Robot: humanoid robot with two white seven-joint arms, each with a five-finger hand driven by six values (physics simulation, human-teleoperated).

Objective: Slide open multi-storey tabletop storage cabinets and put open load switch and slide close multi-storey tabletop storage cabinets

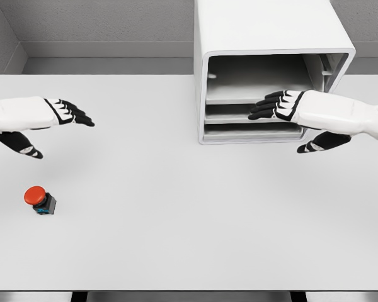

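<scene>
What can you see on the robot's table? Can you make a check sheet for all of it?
Surface: white table, flat, mostly bare.
Job's things: white storage cabinet at the far right of the table, its front showing stacked trays; red-topped load switch at the near left, standing alone.
Clutter: nothing seen.
Hands: left hand above the left of the table, fingers spread, holding nothing, away from the switch; right hand in front of the cabinet's trays, fingers stretched out, whether it touches them cannot be told.
Cables: nothing seen.
Surroundings: grey wall behind the table.
</scene>
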